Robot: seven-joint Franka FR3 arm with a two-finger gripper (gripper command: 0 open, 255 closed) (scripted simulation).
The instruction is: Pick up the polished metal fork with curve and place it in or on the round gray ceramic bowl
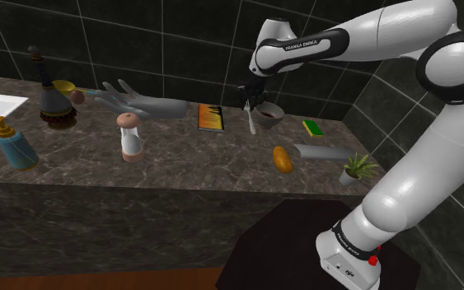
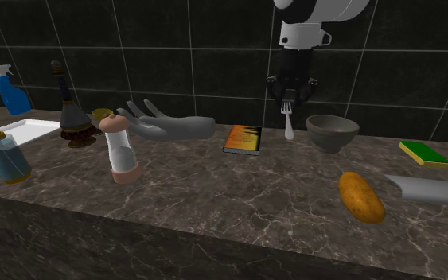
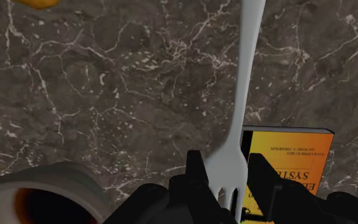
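A pale metal fork [image 2: 287, 119] hangs upright above the dark marble counter, tines up and handle down. My black gripper [image 2: 290, 94] is shut on its tine end. Seen from the wrist, the fork [image 3: 238, 114] runs away from the fingers [image 3: 196, 175] over the counter. The round grey bowl [image 2: 331, 131] stands on the counter just to the right of the fork in the second exterior view. In the shoulder view the gripper [image 1: 250, 95] holds the fork [image 1: 251, 119] just left of the bowl [image 1: 268, 114]. The bowl's rim [image 3: 37, 181] shows beside the fingers.
An orange-covered book [image 2: 243, 139] lies left of the fork, with a grey model hand [image 2: 170, 123] beyond it. A potato [image 2: 361, 196], a grey cylinder [image 2: 433, 191] and a green sponge [image 2: 424, 153] lie right of the bowl. A small plant [image 1: 357, 169], shaker [image 2: 118, 147] and soap dispenser [image 2: 3, 155] also stand there.
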